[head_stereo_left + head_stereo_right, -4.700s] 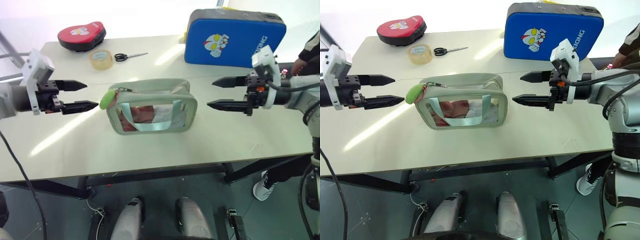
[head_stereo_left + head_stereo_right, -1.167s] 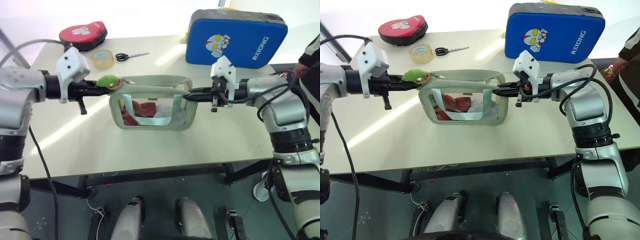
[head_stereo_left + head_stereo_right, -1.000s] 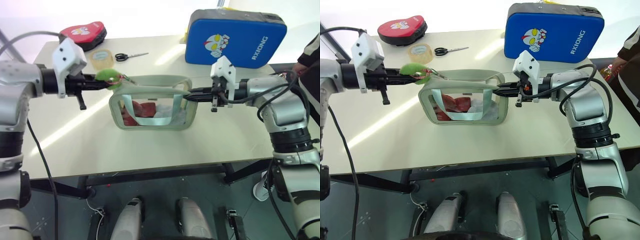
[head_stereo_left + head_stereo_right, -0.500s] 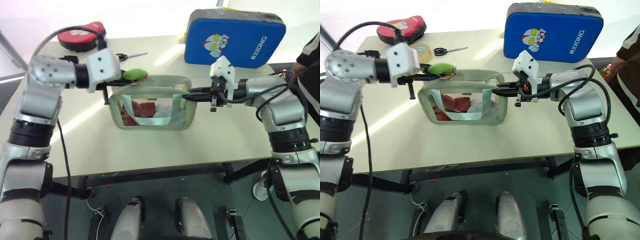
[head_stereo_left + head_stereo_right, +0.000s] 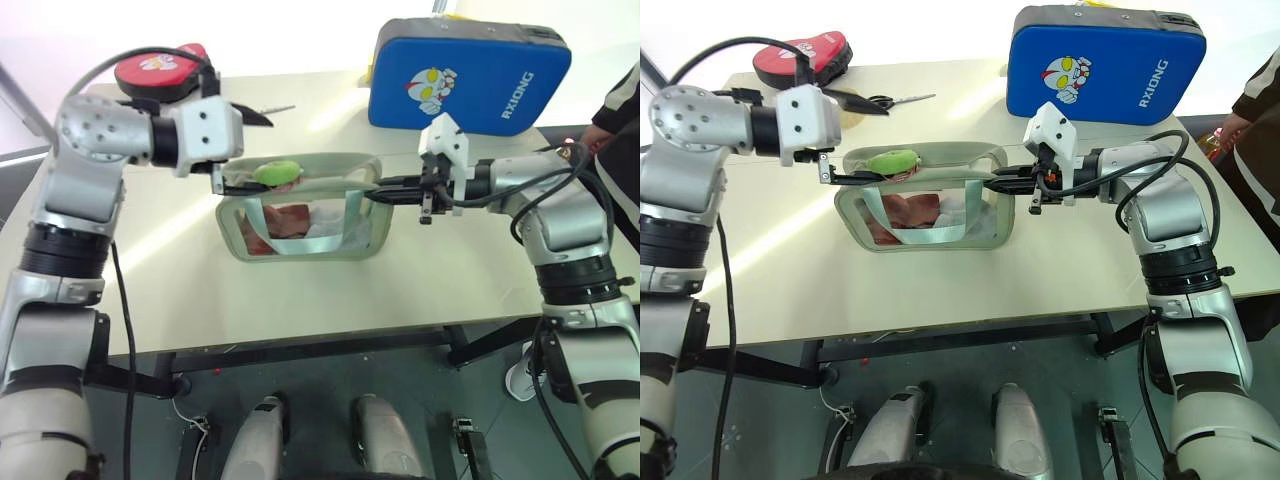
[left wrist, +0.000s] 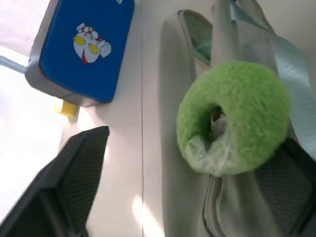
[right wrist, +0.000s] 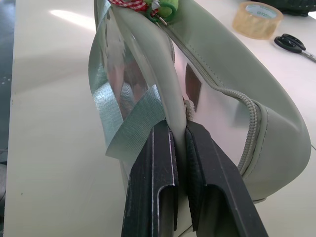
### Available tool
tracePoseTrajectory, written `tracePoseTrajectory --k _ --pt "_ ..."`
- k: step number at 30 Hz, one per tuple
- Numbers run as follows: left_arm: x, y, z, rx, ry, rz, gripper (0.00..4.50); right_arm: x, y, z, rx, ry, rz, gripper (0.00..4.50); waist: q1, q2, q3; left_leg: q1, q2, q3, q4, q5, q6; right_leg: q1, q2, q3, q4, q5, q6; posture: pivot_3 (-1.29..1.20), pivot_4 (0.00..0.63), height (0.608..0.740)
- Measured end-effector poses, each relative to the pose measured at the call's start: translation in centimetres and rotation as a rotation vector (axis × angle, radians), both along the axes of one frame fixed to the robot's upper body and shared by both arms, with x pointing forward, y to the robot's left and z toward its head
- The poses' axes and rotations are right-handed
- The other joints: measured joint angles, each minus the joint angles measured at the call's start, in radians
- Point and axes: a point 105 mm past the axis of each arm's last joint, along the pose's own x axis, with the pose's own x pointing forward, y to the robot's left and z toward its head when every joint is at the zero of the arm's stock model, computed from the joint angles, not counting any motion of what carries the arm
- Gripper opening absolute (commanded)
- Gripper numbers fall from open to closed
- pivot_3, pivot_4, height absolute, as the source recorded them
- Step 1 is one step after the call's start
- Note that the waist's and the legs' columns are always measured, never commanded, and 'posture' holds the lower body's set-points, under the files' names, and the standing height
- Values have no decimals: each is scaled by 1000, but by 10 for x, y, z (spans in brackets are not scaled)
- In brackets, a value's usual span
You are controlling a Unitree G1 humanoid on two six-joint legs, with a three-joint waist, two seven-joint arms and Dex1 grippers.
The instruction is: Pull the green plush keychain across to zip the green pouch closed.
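Observation:
The green pouch (image 5: 310,225) stands mid-table, pale sage edges, clear front, red and white contents inside. The green plush keychain (image 5: 276,172) lies on the pouch's top near its left end, also close up in the left wrist view as a fuzzy ring (image 6: 232,116). My left gripper (image 5: 260,150) is open around it, one finger above and behind, one finger (image 6: 64,187) low beside the pouch; neither pad presses the plush. My right gripper (image 5: 375,193) is shut on the pouch's right end, pinching the fabric edge (image 7: 180,143) beside the zipper.
A big blue cartoon-print case (image 5: 468,75) stands at the back right. A red pad (image 5: 160,68) lies at the back left, with scissors (image 7: 291,42) and a tape roll (image 7: 256,15) near it. A person's sleeve (image 5: 622,110) shows at the right edge.
The left gripper carried the keychain rightward along the pouch top, rolled its wrist, then opened and let it go. The right gripper kept its hold and stayed still.

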Motion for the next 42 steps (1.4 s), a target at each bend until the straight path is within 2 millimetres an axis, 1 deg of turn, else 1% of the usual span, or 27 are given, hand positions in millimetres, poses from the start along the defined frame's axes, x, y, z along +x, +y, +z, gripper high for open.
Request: tracePoseTrajectory --k 4,7,10,12,14,15,16,20,23,24,26,28,31,32,33,34,40,41,42 --pt "-6 25 16 -20 39 76 4444 0 0 0 0 0 1 0 0 0 0 0 0 0 0 0 0 0 0 0 0 0 0 0 150 740" --pt "-17 39 27 -52 68 116 4444 0 0 0 -1 0 2 0 0 0 0 0 0 0 0 0 0 0 0 0 0 0 0 0 150 740" --pt "-29 47 27 -118 125 145 4444 0 0 0 -1 0 5 0 0 0 0 0 1 0 0 0 0 0 0 0 0 0 0 0 150 740" --pt "-36 49 17 -186 204 166 4444 0 0 0 -2 0 6 0 0 0 0 0 1 0 0 0 0 0 0 0 0 0 0 0 150 740" --pt "-43 48 -1 -236 290 196 4444 0 0 0 -4 0 9 0 0 0 0 0 1 0 0 0 0 0 0 0 0 0 0 0 150 740" --pt "-43 48 -7 -243 309 204 4444 0 0 0 -4 1 8 0 0 0 0 0 1 0 0 0 0 0 0 0 0 0 0 0 150 740" --pt "-44 47 -18 -249 339 223 4444 0 0 0 -5 0 7 0 1 0 0 0 1 0 0 0 0 0 0 0 0 0 0 0 150 740" --pt "-41 48 -48 -270 376 280 4444 2 0 0 -3 2 8 0 3 0 0 1 1 0 0 0 0 0 0 0 0 0 0 0 150 740" --pt "-33 45 -60 -256 335 299 4444 2 2 0 1 7 12 0 4 0 0 1 1 0 0 0 0 0 0 0 0 0 0 0 150 740" --pt "-31 44 -64 -258 330 301 4223 2 2 0 2 7 15 0 4 0 0 1 1 0 0 0 0 1 0 0 0 0 0 0 150 740" --pt "-25 40 -67 -298 328 301 3601 2 3 0 0 6 20 0 3 0 0 0 1 0 0 0 0 0 0 0 0 0 0 0 150 740" --pt "-24 38 -63 -305 323 290 2760 2 4 0 0 5 20 0 2 0 0 0 1 0 0 0 0 0 0 0 0 0 0 0 150 740" --pt "-26 40 -58 -285 307 288 1147 2 4 0 -1 6 20 0 2 0 0 1 1 0 0 0 0 0 0 0 0 0 0 0 150 740" --pt "-26 41 -58 -280 305 291 797 2 4 0 -1 6 20 0 2 0 0 1 1 0 0 0 0 0 0 0 0 0 0 0 150 740" --pt "-26 42 -58 -279 306 292 304 2 4 0 -1 5 20 0 3 0 0 1 1 0 0 0 0 0 0 0 0 0 0 0 150 740" --pt "-26 42 -59 -277 308 288 55 2 4 0 -1 5 20 0 3 0 0 0 1 0 0 0 0 0 0 0 0 0 0 0 150 740" --pt "-24 41 -59 -272 310 290 55 1 4 0 0 18 12 0 3 0 0 0 1 0 0 0 0 0 0 0 0 0 0 0 150 740" --pt "-24 41 -59 -274 313 293 0 1 5 1 0 17 12 838 3 0 0 0 1 0 0 0 0 0 0 0 0 0 0 0 150 740" --pt "-23 41 -58 -276 317 296 0 0 5 1 3 21 14 1136 3 0 0 0 1 0 0 0 0 0 0 0 0 0 0 0 150 740"
